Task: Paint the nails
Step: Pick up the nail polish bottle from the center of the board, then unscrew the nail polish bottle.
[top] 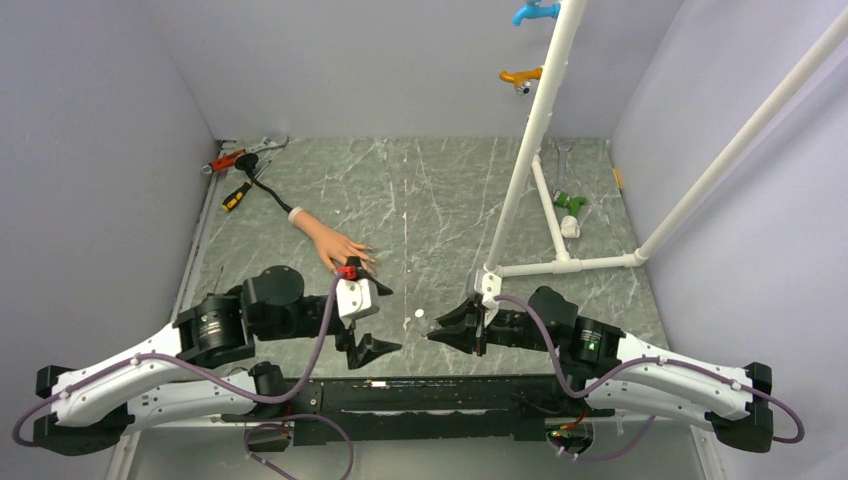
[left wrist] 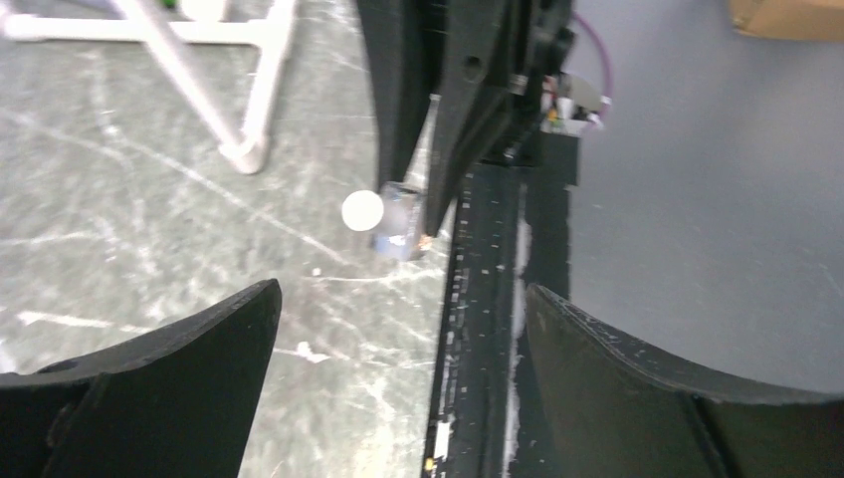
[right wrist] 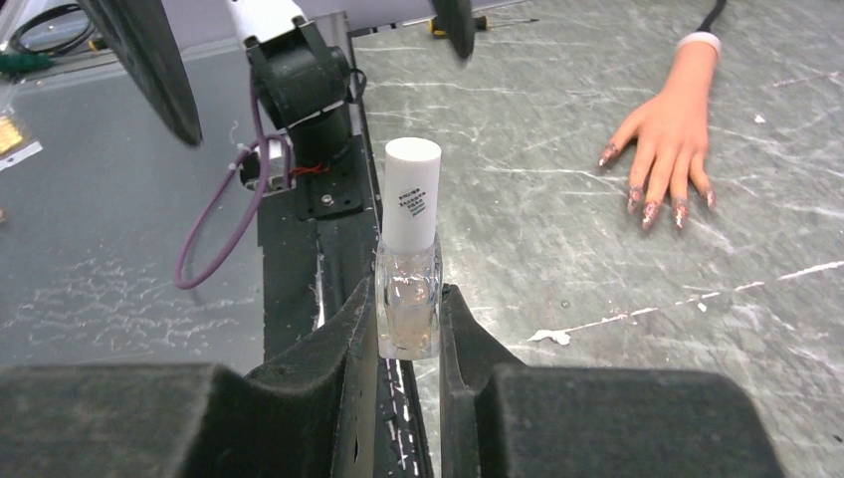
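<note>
Gripping a smooth bottle low: where a slip may be expected

The clear bottle (right wrist: 409,269) is clamped by the right pincer (right wrist: 409,309) at its lower part only, and the white cap (right wrist: 411,189) is left free above the jaws. The left pincer (left wrist: 403,297) is held wide apart with nothing between its fingers. The bottle is seen ahead of it, in the upper centre of its own view. If the cap is twisted, the glass may be turned or tilted in this narrow grip, and polish could be spilled on the tabletop (right wrist: 537,110). The nails (right wrist: 652,209) are found in the upper right of the right wrist view, on the mannequin hand (right wrist: 672,124), which lies flat and well apart from the bottle. Only a flexible black stalk is seen to fasten this hand, so it may be pushed aside by a brush stroke, and the tiny nails may be missed.
</note>
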Available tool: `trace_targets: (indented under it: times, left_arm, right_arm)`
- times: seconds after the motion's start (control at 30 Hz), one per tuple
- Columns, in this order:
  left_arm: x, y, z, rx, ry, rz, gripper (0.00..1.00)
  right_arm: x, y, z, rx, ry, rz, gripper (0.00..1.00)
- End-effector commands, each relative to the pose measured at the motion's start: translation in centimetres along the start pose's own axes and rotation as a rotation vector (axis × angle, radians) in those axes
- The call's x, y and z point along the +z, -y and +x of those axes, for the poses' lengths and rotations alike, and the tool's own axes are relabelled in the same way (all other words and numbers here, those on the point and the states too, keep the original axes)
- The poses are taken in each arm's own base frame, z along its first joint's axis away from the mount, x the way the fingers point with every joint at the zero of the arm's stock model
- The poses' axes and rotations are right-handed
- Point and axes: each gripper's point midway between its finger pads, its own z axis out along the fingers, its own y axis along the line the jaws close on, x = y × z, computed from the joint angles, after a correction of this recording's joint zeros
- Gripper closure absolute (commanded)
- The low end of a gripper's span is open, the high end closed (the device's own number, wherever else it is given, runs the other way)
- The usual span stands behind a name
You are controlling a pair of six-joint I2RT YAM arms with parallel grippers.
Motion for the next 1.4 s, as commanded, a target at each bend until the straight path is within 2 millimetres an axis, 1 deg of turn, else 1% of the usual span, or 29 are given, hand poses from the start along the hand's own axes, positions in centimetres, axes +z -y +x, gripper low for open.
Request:
trace_targets:
  times: [0.0,0.1,0.17,0.2,0.3,0.37,0.43,0.5,0.57,0.63,0.73,0.77,0.83,0.93,1.0,1.13,1.23,1.37]
  left_arm:
    - [-2.5,-3.9,-0.4,0.039,-0.042,-0.235,0.01]
    - [-3.0,-4.3,-0.5,0.049,-0.044,-0.256,0.01]
    - [-3.1,-4.4,-0.4,0.057,-0.051,-0.255,0.01]
    - [-3.1,-4.5,-0.3,0.064,-0.061,-0.255,0.01]
    - [-3.0,-4.5,0.1,0.089,-0.092,-0.239,0.02]
    - [-2.8,-4.1,0.1,0.109,-0.099,-0.196,0.04]
    - [-2.5,-3.7,-0.2,0.128,-0.092,-0.151,0.06]
    - [-2.1,-3.4,-0.7,0.15,-0.076,-0.11,0.05]
    - [-1.6,-4.0,-0.8,0.174,-0.081,-0.107,0.04]
    - [-0.8,-5.2,-0.5,0.194,-0.094,-0.142,0.02]
    - [0.4,-5.4,-0.2,0.197,-0.104,-0.101,0.02]
    - [0.8,-5.0,-0.3,0.185,-0.105,-0.06,0.03]
    - [1.3,-4.7,-0.4,0.158,-0.11,0.007,0.08]
    - [1.9,-4.2,-0.4,0.131,-0.077,0.096,0.14]
    - [1.9,-3.3,-0.5,0.119,-0.05,0.176,0.18]
    - [1.7,-2.3,-0.3,0.112,-0.019,0.261,0.27]
    - [1.6,-1.6,-0.2,0.105,-0.006,0.32,0.3]
    - [1.8,-1.6,0.4,0.094,-0.02,0.323,0.31]
  right_arm:
    - [0.2,1.0,-2.8,0.019,0.085,0.07,1.0]
    - [0.5,1.6,-2.7,0.022,0.074,0.096,1.0]
    - [0.8,1.8,-2.5,0.022,0.059,0.099,0.96]
    - [0.9,1.8,-2.4,0.02,0.049,0.095,1.0]
    - [1.1,2.0,-2.0,0.018,0.029,0.087,1.0]
    - [1.1,2.3,-1.7,0.013,0.019,0.077,1.0]
    - [1.0,2.8,-1.6,0.012,0.016,0.069,1.0]
    - [0.8,3.0,-0.7,0.018,-0.021,0.036,1.0]
    - [0.7,3.4,-0.3,0.02,-0.041,0.019,1.0]
    - [0.7,3.6,0.2,0.012,-0.069,0.005,1.0]
    - [0.9,3.5,0.7,-0.006,-0.097,-0.012,1.0]
    - [0.9,3.5,0.9,-0.004,-0.105,-0.018,1.0]
    - [1.0,3.3,1.1,-0.025,-0.113,-0.035,1.0]
    - [1.0,2.7,1.0,-0.041,-0.111,-0.077,1.0]
    - [1.0,2.2,0.7,-0.048,-0.102,-0.105,1.0]
    - [1.1,1.9,0.7,-0.055,-0.105,-0.133,1.0]
    - [1.4,2.0,0.4,-0.065,-0.108,-0.136,1.0]
    - [1.8,2.1,0.3,-0.073,-0.116,-0.146,1.0]
